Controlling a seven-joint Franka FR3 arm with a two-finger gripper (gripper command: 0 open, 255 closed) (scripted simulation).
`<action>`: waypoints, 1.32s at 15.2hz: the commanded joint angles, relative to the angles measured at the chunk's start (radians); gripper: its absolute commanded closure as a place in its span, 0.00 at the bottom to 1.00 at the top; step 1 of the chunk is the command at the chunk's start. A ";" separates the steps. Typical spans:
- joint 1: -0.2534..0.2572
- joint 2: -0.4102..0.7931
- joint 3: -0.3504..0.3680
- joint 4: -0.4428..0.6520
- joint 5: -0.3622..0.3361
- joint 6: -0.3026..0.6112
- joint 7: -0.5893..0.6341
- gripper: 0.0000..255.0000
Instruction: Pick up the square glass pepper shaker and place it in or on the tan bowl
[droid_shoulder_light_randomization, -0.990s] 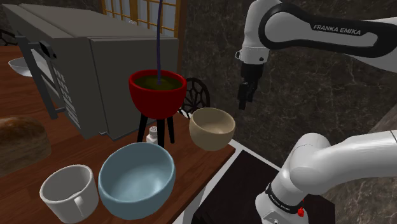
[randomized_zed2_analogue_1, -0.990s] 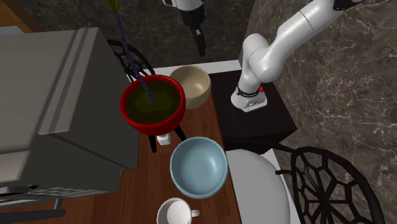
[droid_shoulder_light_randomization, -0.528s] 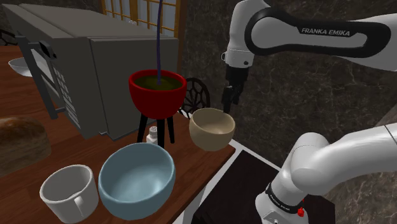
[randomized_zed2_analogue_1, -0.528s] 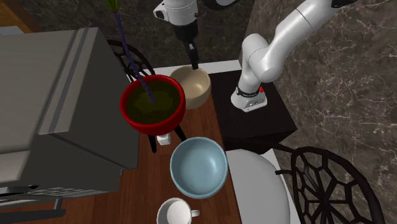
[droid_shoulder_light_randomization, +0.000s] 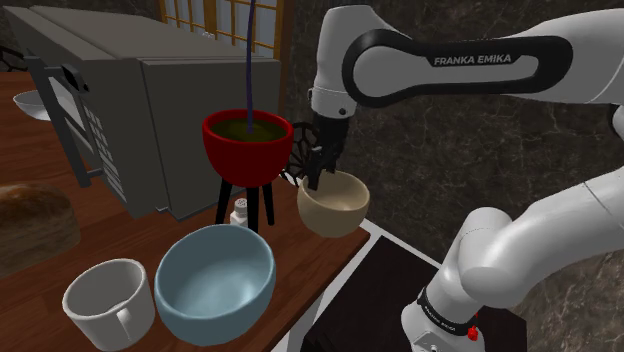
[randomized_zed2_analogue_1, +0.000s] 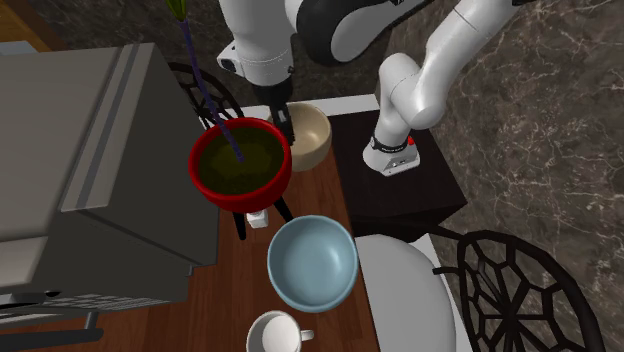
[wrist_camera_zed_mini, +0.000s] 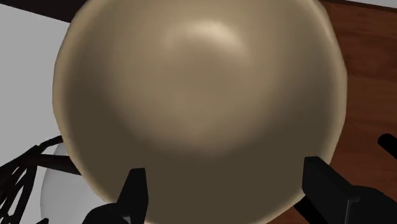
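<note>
Right now I am looking at the gripper (droid_shoulder_light_randomization: 314, 182) hanging over the tan bowl (droid_shoulder_light_randomization: 335, 205), at the bowl's ten o'clock rim in the shoulder view. In the wrist view the gripper (wrist_camera_zed_mini: 229, 191) is pointing straight down into the tan bowl (wrist_camera_zed_mini: 203, 95). Its two black fingers (wrist_camera_zed_mini: 133, 191) are standing wide apart with nothing clasped between them. I cannot tell whether the fingertips are touching the rim.

The pepper shaker (droid_shoulder_light_randomization: 240, 210) is standing upright on the wooden table (droid_shoulder_light_randomization: 310, 262), well apart from the hand, at nine o'clock from the tan bowl in the shoulder view. It is showing as a small pale thing with a light cap, sitting between the black legs of the stand (droid_shoulder_light_randomization: 262, 200) that is carrying the red bowl (droid_shoulder_light_randomization: 247, 152), which is at twelve o'clock from it. In the second exterior view the pepper shaker (randomized_zed2_analogue_1: 259, 216) is peeking out under the red bowl (randomized_zed2_analogue_1: 240, 165), and the gripper (randomized_zed2_analogue_1: 287, 126) is coming down between that bowl and the tan bowl (randomized_zed2_analogue_1: 312, 142).

A blue bowl (droid_shoulder_light_randomization: 213, 280) is sitting at six o'clock from the shaker, a white mug (droid_shoulder_light_randomization: 105, 300) at its eight o'clock. A grey microwave (droid_shoulder_light_randomization: 150, 100) is standing behind the red bowl.
</note>
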 joint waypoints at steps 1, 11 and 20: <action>0.012 0.051 0.034 0.027 0.004 0.046 0.029 0.00; 0.054 0.326 0.183 0.219 -0.066 0.217 0.185 0.00; 0.067 0.438 0.221 0.238 -0.125 0.325 0.246 0.00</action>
